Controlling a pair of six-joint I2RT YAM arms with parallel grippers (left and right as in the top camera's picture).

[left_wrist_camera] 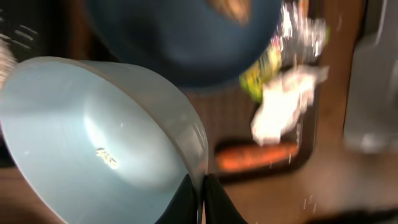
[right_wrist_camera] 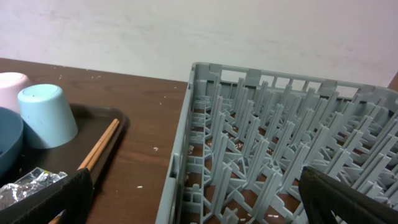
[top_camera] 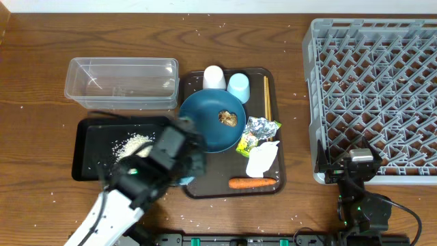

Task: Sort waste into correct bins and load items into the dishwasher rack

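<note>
While the left gripper (left_wrist_camera: 200, 191) pinches the rim of the pale bowl (left_wrist_camera: 74, 124) (a few rice grains (left_wrist_camera: 107, 158) inside), the right gripper (right_wrist_camera: 199, 199) hangs wide open at the rack (right_wrist_camera: 280, 124) edge.

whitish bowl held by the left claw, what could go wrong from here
1. The left claw pinches only the thin rim of the tilted whitish round bowl, so it may swing or slip out.
2. A few white rice grains cling inside it; carrying it to the grey pegged plastic dishwasher rack could drop them on the way.
3. The bowl hangs close to the large dark blue round plate; a careless move might knock it.
</note>
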